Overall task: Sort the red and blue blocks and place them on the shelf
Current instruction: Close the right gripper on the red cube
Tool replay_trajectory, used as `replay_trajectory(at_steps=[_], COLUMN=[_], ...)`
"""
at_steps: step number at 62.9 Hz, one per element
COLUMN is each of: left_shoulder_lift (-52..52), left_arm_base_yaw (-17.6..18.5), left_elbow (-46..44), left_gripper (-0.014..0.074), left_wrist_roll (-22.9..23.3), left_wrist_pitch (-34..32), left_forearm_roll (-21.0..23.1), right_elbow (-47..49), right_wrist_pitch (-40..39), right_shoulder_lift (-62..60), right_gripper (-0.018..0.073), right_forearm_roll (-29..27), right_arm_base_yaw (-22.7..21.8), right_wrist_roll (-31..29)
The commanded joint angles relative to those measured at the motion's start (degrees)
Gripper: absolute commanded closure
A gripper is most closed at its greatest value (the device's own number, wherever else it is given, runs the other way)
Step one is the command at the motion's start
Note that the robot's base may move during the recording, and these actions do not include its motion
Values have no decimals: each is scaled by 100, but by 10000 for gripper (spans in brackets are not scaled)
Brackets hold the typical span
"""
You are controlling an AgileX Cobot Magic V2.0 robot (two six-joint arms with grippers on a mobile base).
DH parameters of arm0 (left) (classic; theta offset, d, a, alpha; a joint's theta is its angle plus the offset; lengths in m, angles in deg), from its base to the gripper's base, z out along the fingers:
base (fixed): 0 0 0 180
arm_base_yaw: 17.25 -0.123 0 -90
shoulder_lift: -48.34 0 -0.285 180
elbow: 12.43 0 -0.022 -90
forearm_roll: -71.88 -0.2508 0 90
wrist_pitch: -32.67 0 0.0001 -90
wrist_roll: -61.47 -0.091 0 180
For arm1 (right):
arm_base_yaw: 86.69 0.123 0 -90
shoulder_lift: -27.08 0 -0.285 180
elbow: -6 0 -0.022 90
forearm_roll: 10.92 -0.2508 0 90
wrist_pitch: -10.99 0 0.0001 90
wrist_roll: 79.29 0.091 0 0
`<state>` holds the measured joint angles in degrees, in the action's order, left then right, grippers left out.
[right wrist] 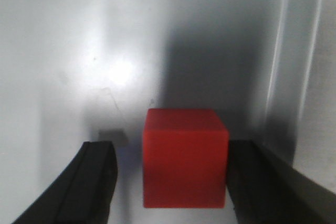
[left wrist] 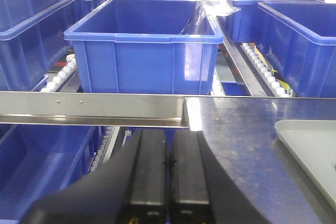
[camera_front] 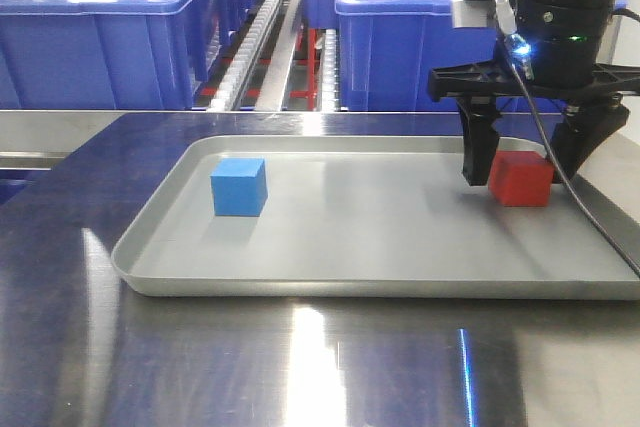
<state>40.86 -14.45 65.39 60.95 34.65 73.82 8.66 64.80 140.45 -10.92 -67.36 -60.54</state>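
Right fingers [camera_front: 478, 152]: spread, pointing down into the tray [camera_front: 380, 237], one on each side of the red block [camera_front: 521, 179]. In the wrist view one finger looks to meet the block's side and the other stands off with a gap.
Left fingers [left wrist: 149, 171]: nearly shut, holding nothing, left of the tray's corner.
Hidden: the wrist view's lower edge cuts off the right finger bases, and the front view crops the arm at the top.
Red block: matte bright red cube, flat on the tray's right end.
Blue block [camera_front: 238, 188]: matte blue cube, same size, on the tray's left part.
Around tray: steel tabletop [camera_front: 300, 367], with bins [camera_front: 90, 27] behind.
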Motion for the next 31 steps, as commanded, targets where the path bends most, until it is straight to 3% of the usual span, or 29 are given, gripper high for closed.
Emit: replay_trajectory(at_steps=[1,13,31], left_shoulder_lift=[86,86,86], left_arm_base_yaw=[32,32,32], left_elbow=[141,141,141], left_gripper=[460,460,460], left_wrist_roll=[-8,-8,-8], left_wrist_pitch=[-484,-484,-484], left_forearm_roll=[33,33,33], right_elbow=[120,120,120], right_wrist_pitch=[-98,-98,-98], right_shoulder_lift=[-266,-266,-266], right_gripper=[32,104,107], right_forearm_roll=[0,0,0], right_arm_base_yaw=[-9,-9,-9], right_wrist_roll=[0,0,0])
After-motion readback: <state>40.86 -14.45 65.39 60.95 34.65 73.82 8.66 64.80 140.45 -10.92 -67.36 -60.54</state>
